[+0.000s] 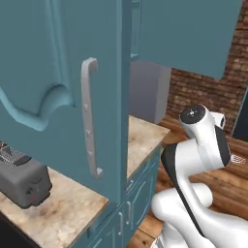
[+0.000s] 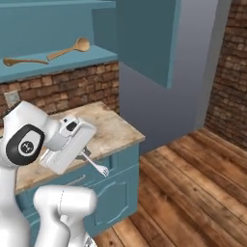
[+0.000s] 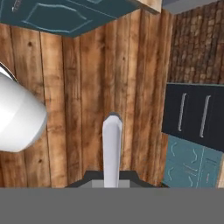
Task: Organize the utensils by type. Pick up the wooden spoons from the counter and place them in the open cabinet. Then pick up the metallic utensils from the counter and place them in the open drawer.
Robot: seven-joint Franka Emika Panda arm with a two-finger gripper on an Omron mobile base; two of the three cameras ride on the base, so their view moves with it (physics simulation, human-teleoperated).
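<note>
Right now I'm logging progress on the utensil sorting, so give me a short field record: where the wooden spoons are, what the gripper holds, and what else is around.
wooden spoons: both lie on the open cabinet shelf, larger one to the right of smaller one
gripper: shut on a silver fork
fork: held by its handle, tines point away from the counter, over the floor
counter: bare marbled top near the corner
toaster: on the counter in the left base view
cabinet door: swung open

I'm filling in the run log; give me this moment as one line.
stage: metallic phase | gripper: shut on fork | wooden spoons: on open cabinet shelf | next: drawer
</note>
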